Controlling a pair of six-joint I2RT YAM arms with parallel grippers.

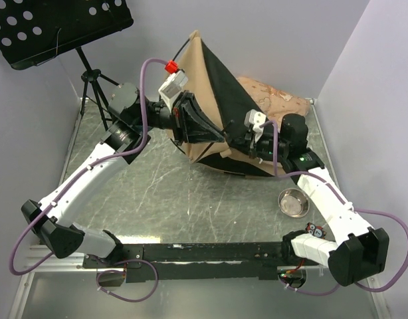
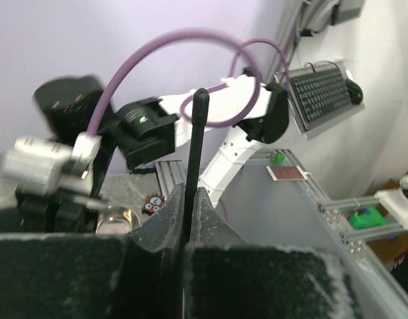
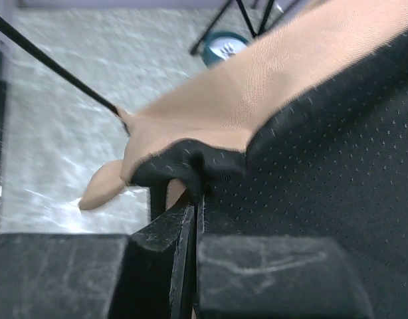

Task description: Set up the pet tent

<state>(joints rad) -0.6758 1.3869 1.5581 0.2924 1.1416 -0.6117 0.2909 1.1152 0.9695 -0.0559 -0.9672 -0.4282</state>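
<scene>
The pet tent (image 1: 220,100) lies tipped on its side at the back middle, tan fabric with its black base panel (image 1: 225,93) facing up. My left gripper (image 1: 189,123) is shut on a thin black tent pole (image 2: 195,143); in the left wrist view the pole stands up between the closed fingers (image 2: 204,212). My right gripper (image 1: 242,143) is at the middle of the tent's front side. In the right wrist view it (image 3: 196,203) is shut on a black fabric corner of the tent (image 3: 184,163), with tan fabric (image 3: 257,86) above and another pole (image 3: 51,63) at the upper left.
A pinkish-beige cushion (image 1: 278,100) lies behind the tent at the back right. A metal bowl (image 1: 292,201) sits at the front right. A music stand (image 1: 51,26) on a tripod (image 1: 94,83) stands at the back left. A teal round object (image 3: 224,48) lies near the tripod legs.
</scene>
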